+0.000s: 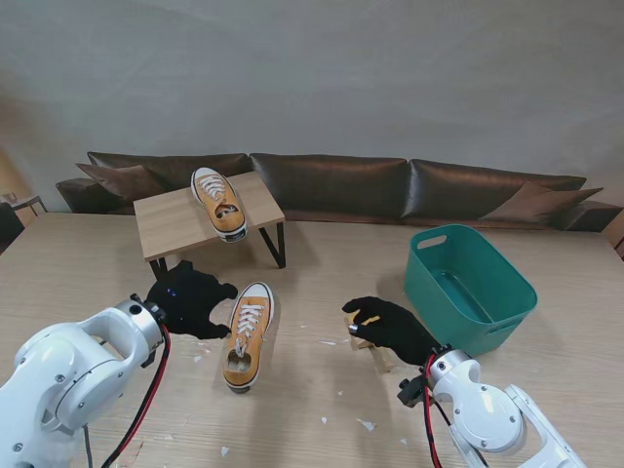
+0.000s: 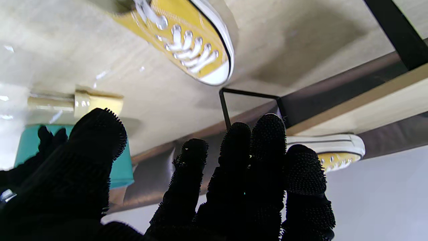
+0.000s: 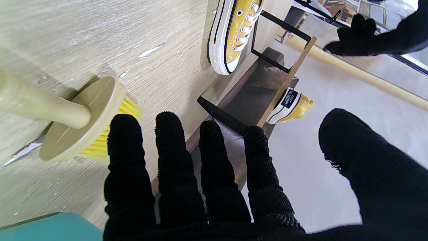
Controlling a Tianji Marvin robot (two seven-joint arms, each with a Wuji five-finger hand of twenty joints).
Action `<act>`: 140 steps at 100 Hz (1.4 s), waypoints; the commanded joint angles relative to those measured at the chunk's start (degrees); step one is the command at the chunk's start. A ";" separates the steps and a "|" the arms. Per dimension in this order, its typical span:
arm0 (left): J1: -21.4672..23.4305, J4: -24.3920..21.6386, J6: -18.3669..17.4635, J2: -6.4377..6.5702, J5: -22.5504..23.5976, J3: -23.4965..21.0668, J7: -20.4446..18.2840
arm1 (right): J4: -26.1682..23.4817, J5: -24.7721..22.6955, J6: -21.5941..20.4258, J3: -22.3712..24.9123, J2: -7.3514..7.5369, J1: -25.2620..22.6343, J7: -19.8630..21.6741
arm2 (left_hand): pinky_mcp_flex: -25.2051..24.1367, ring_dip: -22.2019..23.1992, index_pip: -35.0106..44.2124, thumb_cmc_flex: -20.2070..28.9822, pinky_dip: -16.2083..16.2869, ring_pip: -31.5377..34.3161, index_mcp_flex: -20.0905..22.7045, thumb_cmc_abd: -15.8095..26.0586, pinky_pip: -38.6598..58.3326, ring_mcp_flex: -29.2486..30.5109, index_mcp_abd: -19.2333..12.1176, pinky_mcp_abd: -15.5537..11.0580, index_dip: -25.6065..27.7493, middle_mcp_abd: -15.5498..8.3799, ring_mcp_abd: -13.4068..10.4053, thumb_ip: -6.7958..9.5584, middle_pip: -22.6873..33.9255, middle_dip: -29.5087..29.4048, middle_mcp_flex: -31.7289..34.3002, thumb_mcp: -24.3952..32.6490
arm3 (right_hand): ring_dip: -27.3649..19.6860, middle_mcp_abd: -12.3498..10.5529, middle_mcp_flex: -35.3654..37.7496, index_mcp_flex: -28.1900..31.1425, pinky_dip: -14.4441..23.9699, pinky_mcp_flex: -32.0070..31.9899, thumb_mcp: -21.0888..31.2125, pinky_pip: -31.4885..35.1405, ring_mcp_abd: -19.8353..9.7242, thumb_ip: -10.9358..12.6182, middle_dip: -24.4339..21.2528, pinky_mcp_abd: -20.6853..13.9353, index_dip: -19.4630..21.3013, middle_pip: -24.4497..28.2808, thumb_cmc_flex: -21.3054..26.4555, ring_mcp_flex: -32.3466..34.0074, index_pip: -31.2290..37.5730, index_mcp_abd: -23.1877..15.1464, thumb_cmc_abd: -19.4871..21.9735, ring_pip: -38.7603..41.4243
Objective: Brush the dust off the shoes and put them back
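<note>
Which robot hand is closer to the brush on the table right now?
Right. The right robot hand hovers over the brush, fingers spread, not gripping it. The left robot hand is across the table, beside the yellow shoe.

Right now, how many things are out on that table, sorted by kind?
Yellow shoes: 2, one on the table, one on the small rack
Small wooden racks: 1
Brushes: 1
Green bins: 1
Total: 5, leaving out the scattered white scraps, which are too small to count.
</note>
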 commanded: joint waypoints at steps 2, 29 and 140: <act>-2.30 0.12 -0.03 -0.13 -1.34 -0.56 -1.33 | -0.06 0.00 -0.15 -0.22 -0.07 -0.31 0.81 | -2.17 -0.42 -0.97 0.41 0.91 -0.78 -1.57 1.94 -1.16 -3.00 1.46 0.59 -0.55 1.15 1.44 1.97 -0.85 -0.77 -1.93 -1.14 | 0.31 0.91 1.21 0.41 0.26 -9.32 -1.02 -0.09 0.19 0.47 -0.28 0.84 -1.09 -0.52 -1.55 1.63 0.41 -0.16 1.78 0.72; -9.68 2.59 -0.49 0.35 -6.38 -1.17 -5.86 | 0.11 0.09 -0.28 -0.28 -0.12 -0.16 0.67 | -3.28 -0.30 -2.03 0.95 1.10 -1.13 -3.20 2.80 -1.93 -4.08 1.79 0.17 -1.28 1.24 1.47 2.26 -1.29 -0.78 -3.09 -2.56 | 0.32 0.95 1.24 0.35 0.21 -9.38 -0.99 -0.09 0.13 0.48 -0.28 0.85 -1.12 -0.53 -1.51 1.67 0.44 -0.13 1.82 0.75; -22.97 18.37 0.08 0.81 -7.40 0.91 -4.34 | 1.10 0.92 0.18 -0.58 -0.43 0.91 0.03 | -7.99 1.76 -8.60 1.39 4.00 0.03 -15.54 -0.03 -2.93 -9.51 -1.38 -1.42 -11.34 1.83 1.17 2.44 -1.93 2.80 -10.90 -0.62 | 0.39 1.16 2.47 0.29 0.14 -9.20 -0.93 -0.12 0.48 0.46 -0.24 1.01 -1.22 -0.53 -1.42 2.18 0.49 -0.06 1.79 0.81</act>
